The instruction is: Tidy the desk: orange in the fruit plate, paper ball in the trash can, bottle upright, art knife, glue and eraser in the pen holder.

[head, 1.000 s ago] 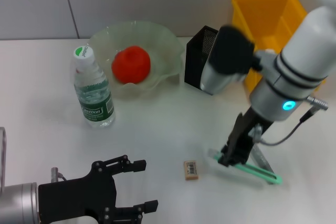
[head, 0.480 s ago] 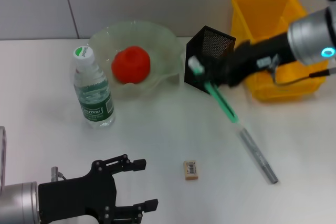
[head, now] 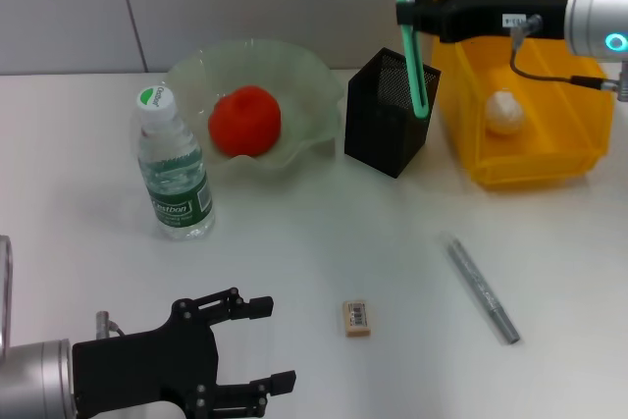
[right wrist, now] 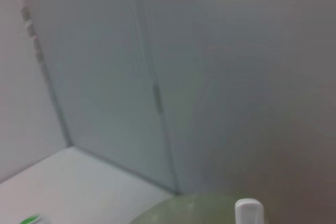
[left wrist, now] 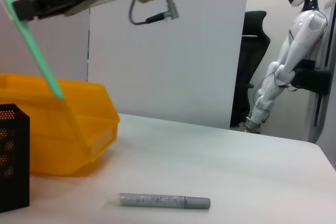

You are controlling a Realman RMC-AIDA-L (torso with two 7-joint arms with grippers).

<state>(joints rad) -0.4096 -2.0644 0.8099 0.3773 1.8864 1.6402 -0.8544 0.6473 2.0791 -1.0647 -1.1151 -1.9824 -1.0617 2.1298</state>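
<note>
My right gripper [head: 414, 13] is shut on the green art knife [head: 413, 56] near its white top end. The knife hangs almost upright with its lower tip above the black mesh pen holder [head: 385, 134]. The left wrist view shows the same knife [left wrist: 38, 52] over the holder [left wrist: 12, 156]. The orange [head: 245, 121] lies in the pale green fruit plate [head: 309, 76]. Left of the plate the bottle [head: 174, 169] stands upright. The paper ball [head: 503, 113] rests in the yellow trash can [head: 549, 159]. On the table lie the eraser [head: 357, 318] and the grey glue stick [head: 481, 288]. My left gripper [head: 267, 345] stays open at the front left.
The glue stick [left wrist: 165, 201] lies on open table in front of the trash can [left wrist: 79, 129]. In the right wrist view there is mostly wall, with the plate rim [right wrist: 199, 205] and the knife's white tip [right wrist: 248, 211] low in it.
The right arm lifted the art knife off the table, swung it back and turned it upright with its tip above the pen holder. The left arm has not moved.
</note>
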